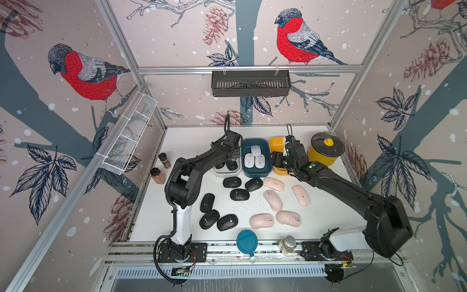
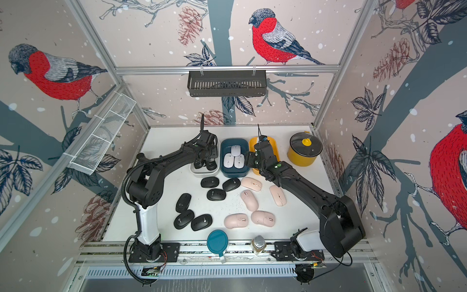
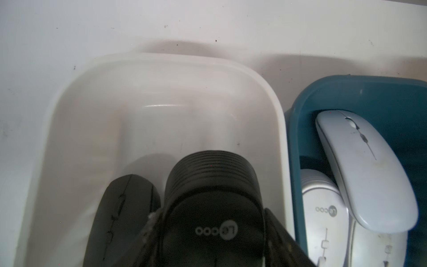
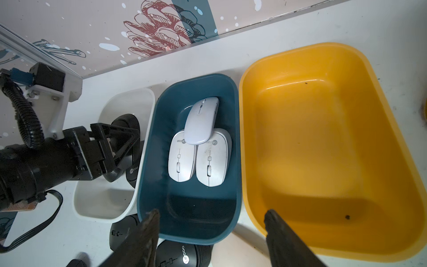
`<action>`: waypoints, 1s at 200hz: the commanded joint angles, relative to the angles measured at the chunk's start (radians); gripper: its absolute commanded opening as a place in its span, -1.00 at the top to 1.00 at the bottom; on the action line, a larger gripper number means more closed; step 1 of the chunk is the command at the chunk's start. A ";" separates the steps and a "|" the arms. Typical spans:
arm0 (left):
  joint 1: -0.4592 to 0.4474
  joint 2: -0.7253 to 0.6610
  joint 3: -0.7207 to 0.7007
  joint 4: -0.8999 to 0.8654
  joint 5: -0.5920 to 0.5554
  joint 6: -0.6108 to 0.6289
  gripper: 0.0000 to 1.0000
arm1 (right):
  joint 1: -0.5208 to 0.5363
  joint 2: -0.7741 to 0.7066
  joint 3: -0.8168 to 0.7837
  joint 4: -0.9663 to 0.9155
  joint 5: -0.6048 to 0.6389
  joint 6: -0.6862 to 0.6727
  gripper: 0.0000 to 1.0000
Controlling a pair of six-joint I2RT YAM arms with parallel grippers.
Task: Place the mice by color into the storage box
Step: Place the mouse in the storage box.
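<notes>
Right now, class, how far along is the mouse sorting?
Done: three white mice lie in the blue box, two black mice in the white box. In hand: the left tool is shut on a third black mouse in that box; the right tool is open and empty. Left: six black mice and five pink mice on the table; the yellow box is empty.

Smooth plastics — matt and glossy
Matt black oval plastic mice; glossy yellow plastic tub — satin white plastic mice.
</notes>
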 commanded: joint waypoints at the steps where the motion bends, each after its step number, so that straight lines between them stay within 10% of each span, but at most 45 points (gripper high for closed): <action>1: 0.006 0.020 0.018 0.029 0.003 -0.012 -0.02 | -0.002 -0.015 -0.010 0.005 0.006 0.013 -0.45; 200: 0.013 0.106 0.176 -0.039 0.025 -0.019 -0.46 | -0.031 -0.008 -0.010 0.006 0.004 0.022 -0.46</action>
